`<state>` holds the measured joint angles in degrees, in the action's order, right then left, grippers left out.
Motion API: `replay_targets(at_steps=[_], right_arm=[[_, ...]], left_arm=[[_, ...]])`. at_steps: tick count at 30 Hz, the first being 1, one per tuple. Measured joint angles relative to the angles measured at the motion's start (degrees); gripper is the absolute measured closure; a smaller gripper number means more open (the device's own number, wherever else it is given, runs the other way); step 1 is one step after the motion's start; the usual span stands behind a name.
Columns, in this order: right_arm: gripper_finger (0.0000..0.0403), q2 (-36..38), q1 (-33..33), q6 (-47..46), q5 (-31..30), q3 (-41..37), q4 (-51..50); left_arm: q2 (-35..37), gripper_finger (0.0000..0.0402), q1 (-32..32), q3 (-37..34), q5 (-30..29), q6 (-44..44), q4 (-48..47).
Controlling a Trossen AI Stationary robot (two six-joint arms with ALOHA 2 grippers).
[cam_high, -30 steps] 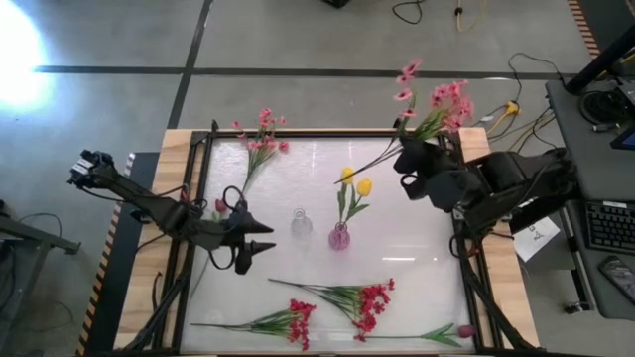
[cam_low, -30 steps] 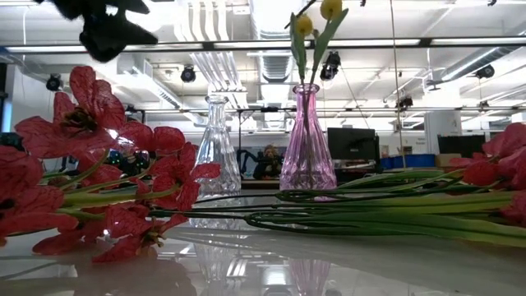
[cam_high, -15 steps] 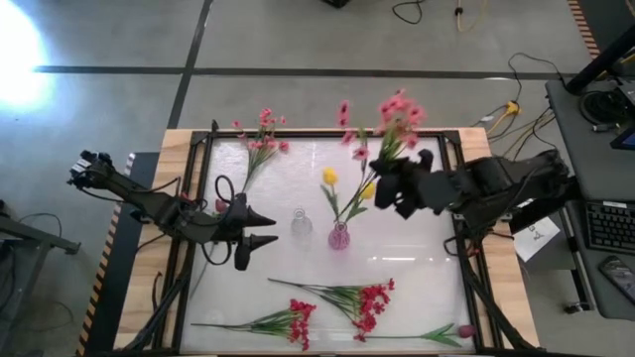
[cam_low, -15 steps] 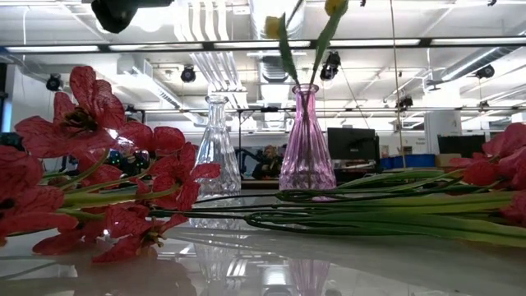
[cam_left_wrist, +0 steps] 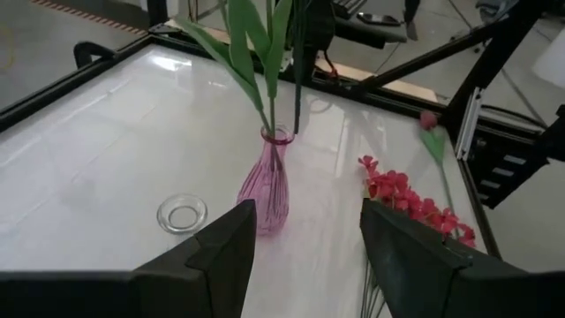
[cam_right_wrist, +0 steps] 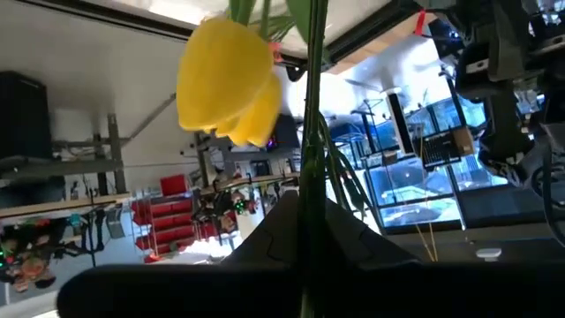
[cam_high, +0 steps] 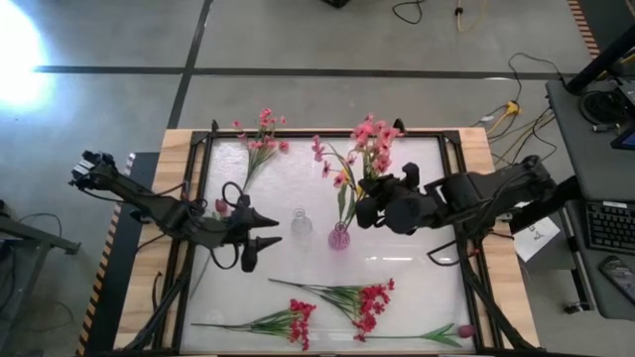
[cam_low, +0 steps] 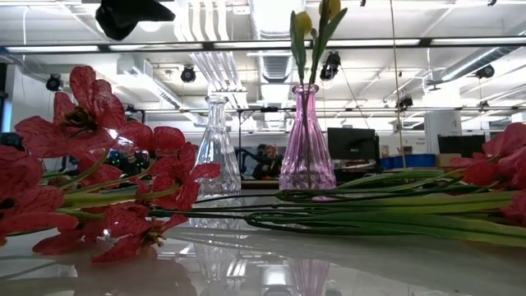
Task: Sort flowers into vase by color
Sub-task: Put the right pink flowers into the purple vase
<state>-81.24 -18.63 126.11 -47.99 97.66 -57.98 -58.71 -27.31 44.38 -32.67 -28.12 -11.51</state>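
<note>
Pink vase (cam_high: 339, 238) holds yellow flowers (cam_low: 316, 10); clear vase (cam_high: 301, 224) empty.

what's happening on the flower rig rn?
The right gripper is shut on a pink flower spray, holding it right over the pink vase, which already has yellow flowers in it. The left gripper waits open beside the empty clear vase. Another pink spray and the dark-red sprays lie on the table, unsorted.
</note>
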Motion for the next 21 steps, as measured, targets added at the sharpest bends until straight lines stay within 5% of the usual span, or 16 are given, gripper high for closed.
replay_targets(at_steps=[21], right_arm=[[0.0390,-1.83,0.11,5.89,-1.68,2.50,4.20]], left_arm=[[1.40,0.0208,0.00,-0.04,0.24,1.28,-1.93]])
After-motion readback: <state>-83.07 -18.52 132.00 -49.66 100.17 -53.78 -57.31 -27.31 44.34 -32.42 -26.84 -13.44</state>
